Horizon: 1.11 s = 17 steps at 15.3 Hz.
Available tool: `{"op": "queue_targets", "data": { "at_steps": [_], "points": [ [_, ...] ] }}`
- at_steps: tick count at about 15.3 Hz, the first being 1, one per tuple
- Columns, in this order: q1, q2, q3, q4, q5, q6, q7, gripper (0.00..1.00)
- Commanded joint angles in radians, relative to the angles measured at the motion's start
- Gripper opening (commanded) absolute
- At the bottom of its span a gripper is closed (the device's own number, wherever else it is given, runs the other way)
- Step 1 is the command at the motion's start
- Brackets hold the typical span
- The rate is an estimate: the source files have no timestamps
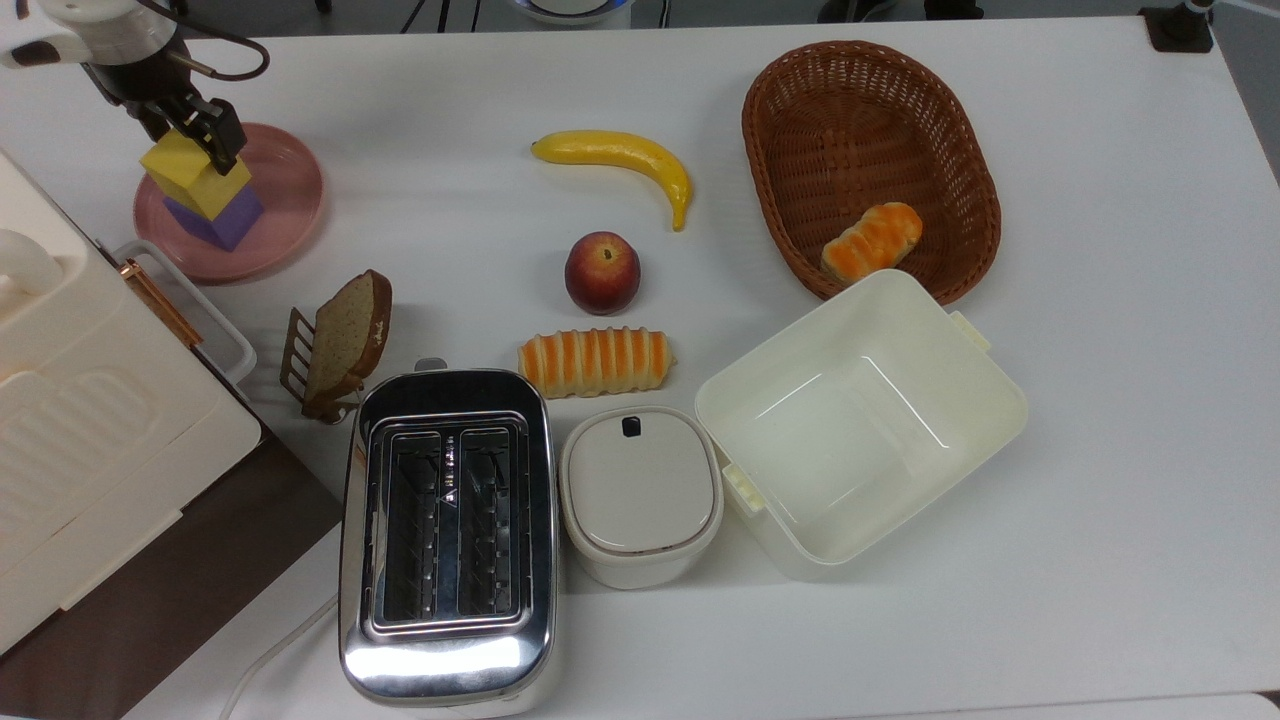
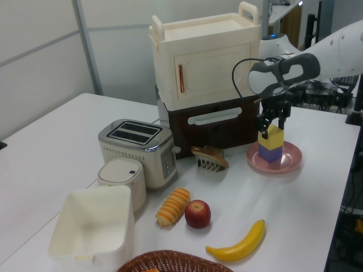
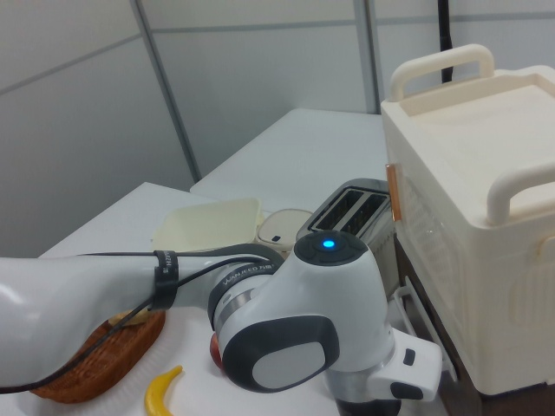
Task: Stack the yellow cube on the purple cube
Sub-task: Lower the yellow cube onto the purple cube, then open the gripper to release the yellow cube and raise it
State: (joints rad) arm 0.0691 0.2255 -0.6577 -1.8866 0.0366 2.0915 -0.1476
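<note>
Resting just below the hand (image 2: 273,120), one yellow cube (image 2: 271,136) sits atop one purple cube (image 2: 270,153) on one pink plate (image 2: 290,164); its fingers stand parted, holding nothing.

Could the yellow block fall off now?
Maybe. The yellow cube sits on the purple cube, and in the top view it looks turned a little against it. The gripper hangs right at the yellow cube's top, so pulling away crookedly could nudge it off onto the pink plate.

Top view overhead; left view oblique, wide; right view close behind arm.
</note>
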Motion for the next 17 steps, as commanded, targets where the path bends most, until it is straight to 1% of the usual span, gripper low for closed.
{"op": "queue_targets", "data": {
  "at_steps": [1, 2, 3, 4, 7, 10, 12, 13, 15, 16, 17],
  "points": [
    [-0.011, 0.003, 0.01, 0.006, 0.02, 0.015, 0.005, 0.84],
    [-0.011, 0.003, 0.01, 0.006, 0.02, 0.015, 0.005, 0.86],
    [-0.011, 0.003, 0.01, 0.006, 0.019, 0.016, 0.005, 0.97],
    [-0.009, 0.003, 0.012, 0.007, 0.019, 0.015, 0.006, 1.0],
    [-0.011, -0.018, 0.032, 0.015, 0.011, -0.01, 0.02, 1.0],
    [-0.003, -0.086, 0.035, 0.03, -0.024, -0.076, 0.069, 1.0],
    [0.001, -0.129, 0.044, 0.087, -0.035, -0.152, 0.095, 1.0],
    [0.001, -0.141, 0.061, 0.125, -0.035, -0.2, 0.1, 1.0],
    [0.001, -0.159, 0.108, 0.228, -0.035, -0.318, 0.099, 1.0],
    [0.0, -0.166, 0.139, 0.285, -0.029, -0.382, 0.105, 1.0],
    [-0.002, -0.166, 0.18, 0.34, -0.026, -0.44, 0.106, 1.0]
  ]
}}
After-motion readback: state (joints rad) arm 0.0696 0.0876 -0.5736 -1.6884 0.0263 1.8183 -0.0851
